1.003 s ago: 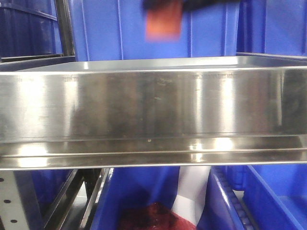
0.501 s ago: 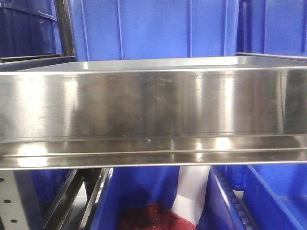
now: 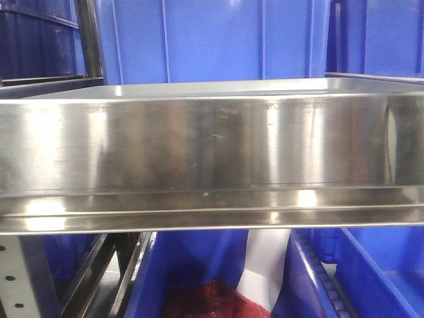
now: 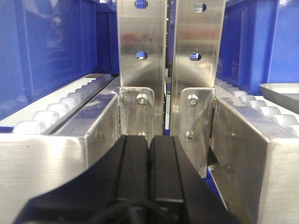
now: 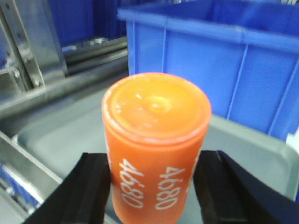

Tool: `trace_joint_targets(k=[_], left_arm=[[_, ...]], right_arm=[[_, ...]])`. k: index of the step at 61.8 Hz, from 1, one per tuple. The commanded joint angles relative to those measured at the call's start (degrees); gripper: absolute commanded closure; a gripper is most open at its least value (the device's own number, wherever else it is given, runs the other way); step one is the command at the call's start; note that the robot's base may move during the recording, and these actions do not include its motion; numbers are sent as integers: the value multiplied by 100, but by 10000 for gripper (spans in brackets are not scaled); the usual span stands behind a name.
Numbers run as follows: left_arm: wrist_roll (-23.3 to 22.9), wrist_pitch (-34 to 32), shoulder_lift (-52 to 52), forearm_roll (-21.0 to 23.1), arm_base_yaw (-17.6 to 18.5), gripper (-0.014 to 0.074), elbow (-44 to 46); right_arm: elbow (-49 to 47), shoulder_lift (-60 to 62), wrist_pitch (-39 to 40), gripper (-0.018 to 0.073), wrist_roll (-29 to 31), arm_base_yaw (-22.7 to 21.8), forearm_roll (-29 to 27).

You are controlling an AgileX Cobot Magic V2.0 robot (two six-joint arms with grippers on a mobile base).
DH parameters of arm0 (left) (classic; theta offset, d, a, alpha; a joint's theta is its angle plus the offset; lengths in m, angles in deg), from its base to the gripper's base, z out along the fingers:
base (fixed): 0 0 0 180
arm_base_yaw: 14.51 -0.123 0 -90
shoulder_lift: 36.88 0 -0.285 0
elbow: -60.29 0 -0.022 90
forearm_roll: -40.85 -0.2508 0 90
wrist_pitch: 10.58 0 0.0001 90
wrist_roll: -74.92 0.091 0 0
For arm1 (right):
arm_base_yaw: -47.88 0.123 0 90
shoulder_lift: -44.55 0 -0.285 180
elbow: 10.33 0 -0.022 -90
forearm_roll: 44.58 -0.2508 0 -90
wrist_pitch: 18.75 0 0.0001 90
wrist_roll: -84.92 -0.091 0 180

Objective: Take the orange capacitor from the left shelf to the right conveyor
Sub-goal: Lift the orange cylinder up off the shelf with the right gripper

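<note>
The orange capacitor (image 5: 156,140) fills the right wrist view, upright, with white "4680" down its side and its flat top towards the camera. My right gripper (image 5: 154,186) is shut on it, one black finger pressed against each side. It hangs above a shallow grey tray (image 5: 252,151). The left shelf (image 3: 212,142) spans the front view as a wide shiny steel lip; neither gripper nor the capacitor shows there. My left gripper (image 4: 149,161) is shut with nothing in it, pointing at steel rack uprights (image 4: 140,56). The right conveyor is out of view.
Blue plastic bins stand behind the shelf (image 3: 212,40) and below it (image 3: 371,271), and one sits beyond the tray (image 5: 210,60). White roller tracks (image 4: 60,109) run on both sides of the uprights. A silver tray edge (image 4: 280,91) shows at the right.
Two seconds ago the capacitor hung blurred at the top of the front view, in a dark gripper above the shelf. It has since left that view; the shelf looks the same.
</note>
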Motion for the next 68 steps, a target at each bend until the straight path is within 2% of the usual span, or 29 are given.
trace_joint_targets(k=[1,13,26,68], left_arm=[[0,-466,-33,34,-9,701,45],[0,-466,-33,34,-9,701,45],[0,-466,-33,34,-9,701,45],[0,-466,-33,34,-9,701,45]], right_arm=[[11,327,546,508,53,88,7],[980,1321,1280,508,1,183,-75],[1773,2265,2469,508,-34,176,-46],[2017,2315,2483,510,-34,176,35]])
